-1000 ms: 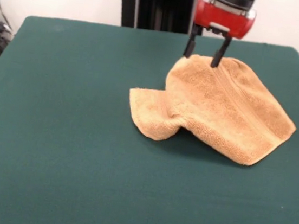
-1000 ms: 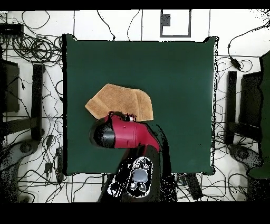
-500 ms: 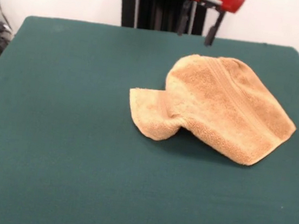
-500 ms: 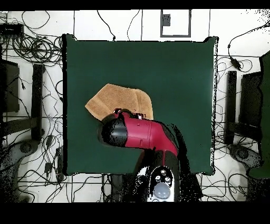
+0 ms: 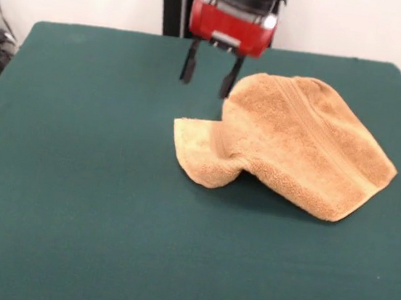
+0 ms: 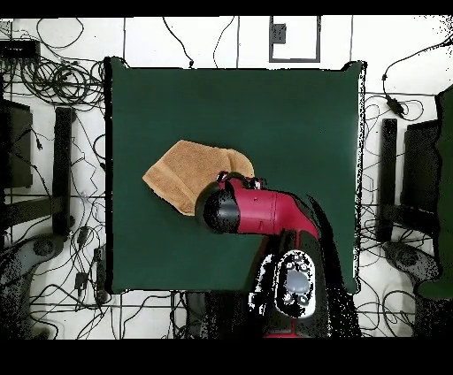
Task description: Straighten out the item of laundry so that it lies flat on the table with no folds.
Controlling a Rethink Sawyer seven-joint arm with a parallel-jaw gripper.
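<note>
The orange-tan towel point(image 5: 296, 143) lies crumpled on the green table point(image 5: 80, 179), right of centre in the front view, with its near-left corner folded and bulging up. My gripper point(image 5: 209, 81) hangs open above the table just left of the towel's far-left edge, holding nothing. From overhead the towel point(image 6: 181, 172) shows at the table's left half, and the red arm head point(image 6: 243, 210) covers its right end, hiding the fingers.
Cables and stands crowd the floor around the table point(image 6: 292, 115) in the overhead view. A black pedestal column point(image 5: 204, 4) rises behind the table's far edge.
The gripper moved away from the towel's far edge, rose, then moved left in the front view and came down beside the towel. The towel stayed as it was.
</note>
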